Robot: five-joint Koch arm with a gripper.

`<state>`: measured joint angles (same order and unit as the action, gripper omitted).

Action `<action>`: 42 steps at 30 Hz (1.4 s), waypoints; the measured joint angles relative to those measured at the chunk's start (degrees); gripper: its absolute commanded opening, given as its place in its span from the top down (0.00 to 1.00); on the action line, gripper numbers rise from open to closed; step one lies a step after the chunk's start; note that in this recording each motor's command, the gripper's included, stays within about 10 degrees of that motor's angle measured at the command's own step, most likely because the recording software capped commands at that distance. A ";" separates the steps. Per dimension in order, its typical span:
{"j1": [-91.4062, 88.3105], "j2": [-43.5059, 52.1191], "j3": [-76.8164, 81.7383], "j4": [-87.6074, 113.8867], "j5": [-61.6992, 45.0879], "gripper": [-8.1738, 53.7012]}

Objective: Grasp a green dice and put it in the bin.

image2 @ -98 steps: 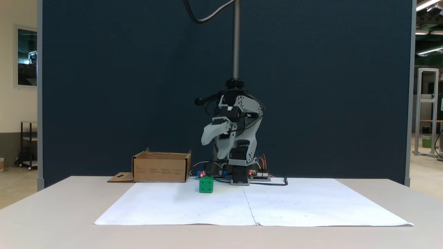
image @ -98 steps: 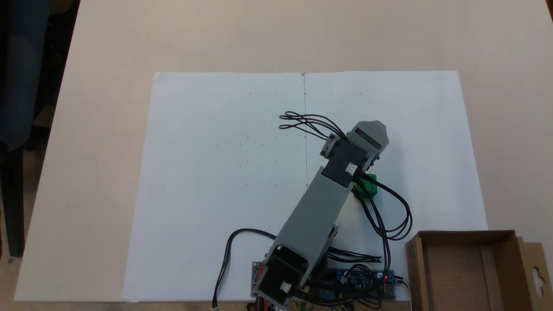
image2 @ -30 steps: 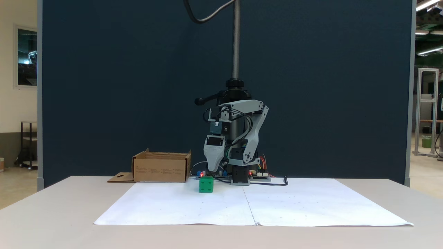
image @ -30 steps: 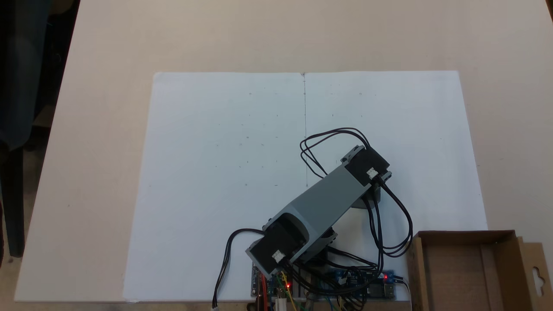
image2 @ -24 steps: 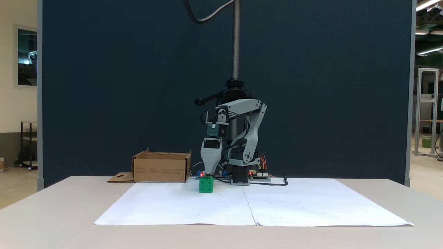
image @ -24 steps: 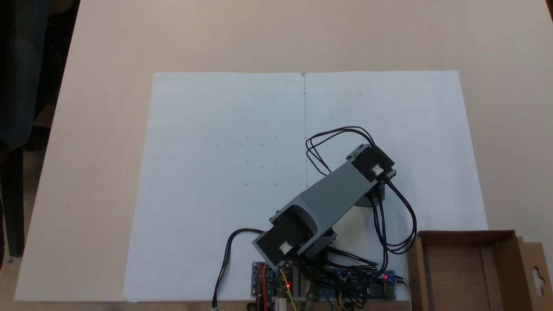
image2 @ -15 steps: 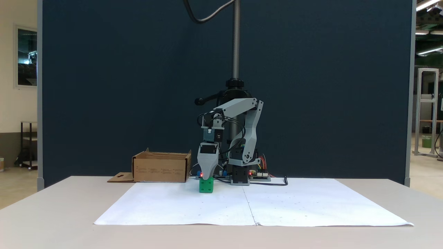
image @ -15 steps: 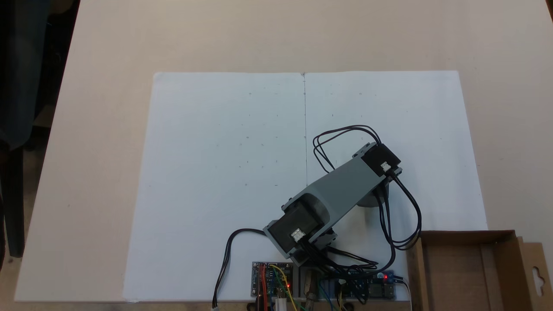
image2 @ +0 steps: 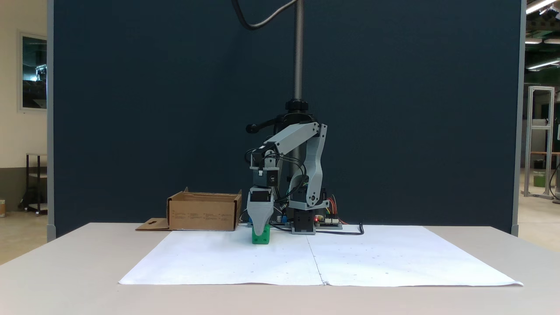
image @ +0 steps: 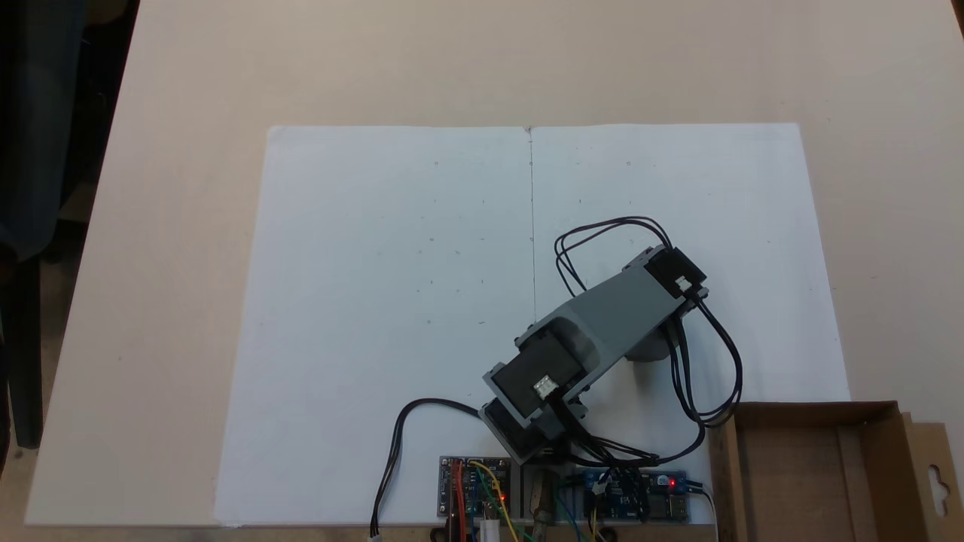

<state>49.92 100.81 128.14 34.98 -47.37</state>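
The green dice (image2: pixel 261 240) sits on the white paper, left of the arm's base in a fixed view. My gripper (image2: pixel 261 232) points straight down onto it. One grey jaw overlaps the dice's front face and the other jaw is hidden behind it, so open or shut does not show. Seen from above, the grey forearm (image: pixel 606 320) covers the dice and the fingertips. The bin (image2: pixel 203 212) is a brown cardboard box, empty, standing left of the dice there and at the lower right corner (image: pixel 727 467) in the view from above.
White paper sheets (image: pixel 376 301) cover the table's middle. Circuit boards (image: pixel 474 493) and looping black cables (image: pixel 712 361) lie around the arm's base, close to the bin's near wall. The bin's flap (image: pixel 934 470) sticks out sideways. A camera pole (image2: pixel 298 52) rises behind the arm.
The gripper has come down from above the dice until its jaw overlaps the dice's face. From above, the forearm has swung a little toward the bin side. The dice has stayed put.
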 measured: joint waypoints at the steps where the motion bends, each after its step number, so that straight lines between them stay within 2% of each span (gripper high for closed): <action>1: 0.00 -0.09 0.00 0.00 0.00 0.17; 12: 0.00 -2.02 0.00 -3.69 0.00 0.21; 20: 0.00 -3.08 0.79 -8.61 -0.09 0.33; 32: 0.00 -3.08 1.67 -9.05 0.00 0.33; 36: 0.00 -3.08 2.72 -9.32 -0.09 0.50; 42: 0.00 -3.08 2.81 -9.40 -0.09 0.52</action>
<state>49.92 97.73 130.96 25.58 -47.46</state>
